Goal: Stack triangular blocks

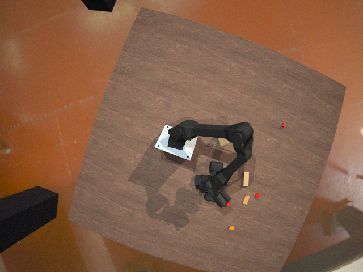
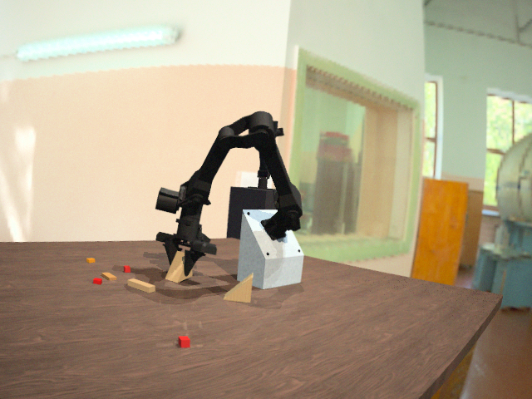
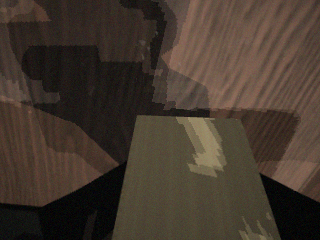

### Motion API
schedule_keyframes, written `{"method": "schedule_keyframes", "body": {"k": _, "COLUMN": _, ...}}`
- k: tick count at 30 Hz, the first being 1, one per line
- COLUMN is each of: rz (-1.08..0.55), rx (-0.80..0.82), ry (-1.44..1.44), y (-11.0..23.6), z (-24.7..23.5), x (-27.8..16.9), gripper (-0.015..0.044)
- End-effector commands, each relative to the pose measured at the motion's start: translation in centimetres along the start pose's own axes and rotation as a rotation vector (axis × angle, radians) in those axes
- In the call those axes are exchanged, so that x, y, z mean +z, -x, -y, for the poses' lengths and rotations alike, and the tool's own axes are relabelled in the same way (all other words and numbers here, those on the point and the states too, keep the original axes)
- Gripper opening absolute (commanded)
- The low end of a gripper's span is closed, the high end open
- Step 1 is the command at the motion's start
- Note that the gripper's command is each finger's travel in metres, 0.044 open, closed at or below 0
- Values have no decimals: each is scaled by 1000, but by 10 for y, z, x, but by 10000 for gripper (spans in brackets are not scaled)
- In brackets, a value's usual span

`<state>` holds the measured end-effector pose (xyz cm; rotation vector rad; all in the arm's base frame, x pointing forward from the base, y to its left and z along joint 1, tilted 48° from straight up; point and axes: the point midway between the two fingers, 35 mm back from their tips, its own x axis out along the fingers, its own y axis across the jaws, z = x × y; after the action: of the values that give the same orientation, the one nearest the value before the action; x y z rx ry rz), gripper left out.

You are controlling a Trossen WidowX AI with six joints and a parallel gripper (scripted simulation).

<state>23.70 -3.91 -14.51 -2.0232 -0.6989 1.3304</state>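
My gripper point(image 2: 179, 268) point(image 3: 184, 168) points down and is shut on one wooden triangular block point(image 2: 174, 273) point(image 3: 185, 205), with a finger on each side of it. That block stands at table level or barely above it; a small gap underneath cannot be made out. It is hidden under the arm in the top view. The other triangular block point(image 1: 223, 141) point(image 2: 243, 293) stands on the table in front of the robot's base, its slope rising towards the base side in the exterior view. It is apart from the gripper and is partly covered by the arm in the top view.
The white base point(image 1: 191, 152) point(image 2: 281, 271) stands close to the free block. A tan bar point(image 1: 246, 178) point(image 2: 140, 285), an orange-tan piece point(image 1: 246, 199) point(image 2: 108, 276), a small orange piece point(image 1: 231, 227) point(image 2: 91, 260) and red cubes point(image 1: 257, 195) point(image 2: 184, 342) lie around on the table.
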Motion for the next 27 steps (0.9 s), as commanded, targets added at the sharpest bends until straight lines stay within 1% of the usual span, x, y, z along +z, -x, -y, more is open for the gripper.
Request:
{"method": "schedule_keyframes", "body": {"k": 1, "rz": 104, "rx": 12, "ry": 17, "y": 4, "z": -2, "x": -9, "gripper": 0}}
{"method": "schedule_keyframes", "body": {"k": 14, "rz": 445, "rx": 13, "ry": 19, "y": 9, "z": -1, "x": -33, "gripper": 0}}
{"method": "schedule_keyframes", "body": {"k": 27, "rz": 787, "rx": 13, "ry": 21, "y": 6, "z": 0, "x": -56, "gripper": 0}}
